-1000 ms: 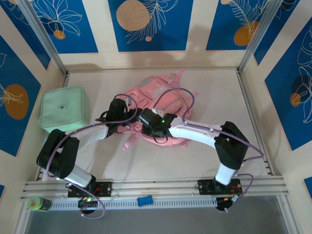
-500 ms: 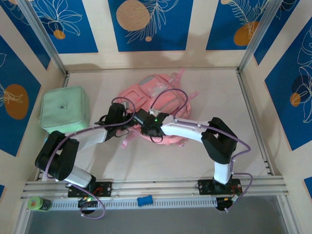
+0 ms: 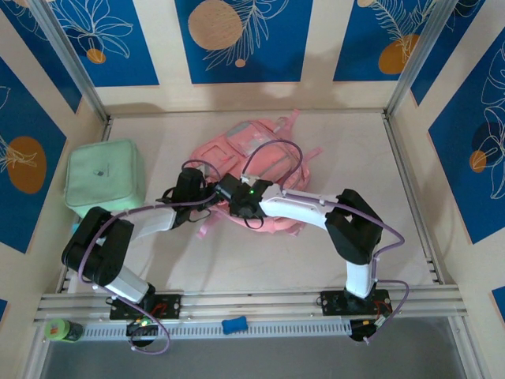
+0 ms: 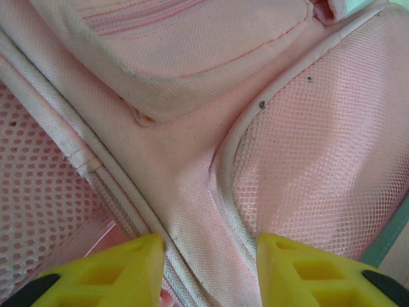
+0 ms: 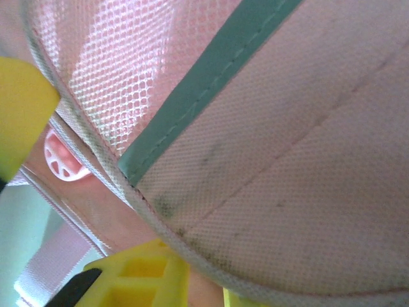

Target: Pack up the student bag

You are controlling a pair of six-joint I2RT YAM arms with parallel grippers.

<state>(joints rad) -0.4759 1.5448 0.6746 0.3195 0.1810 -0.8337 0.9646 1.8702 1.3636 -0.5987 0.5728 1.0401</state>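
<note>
The student bag (image 3: 268, 154), pink with grey-white panels, lies flat in the middle of the table. Both grippers meet at its near left edge. My left gripper (image 3: 205, 197) points at the bag's mesh and piping (image 4: 192, 77); its yellow fingers (image 4: 137, 268) stand apart with a flat band of fabric between them, and the left gripper (image 4: 211, 272) is partly shut. My right gripper (image 3: 226, 191) is still partly open at the piped edge of a bag panel (image 5: 307, 160), which runs across the right gripper (image 5: 192, 295) between its two yellow fingers (image 5: 137, 281).
A mint-green square soft case (image 3: 102, 180) sits by the left wall, just beyond the left arm. Patterned walls and metal rails (image 3: 406, 181) enclose the table. A green bottle (image 3: 63, 329) and a small blue item (image 3: 234, 324) rest on the front rail.
The right arm has reached further left onto the bag's edge and its jaws have narrowed. The left gripper has shifted slightly toward the near side and its jaws have narrowed a little.
</note>
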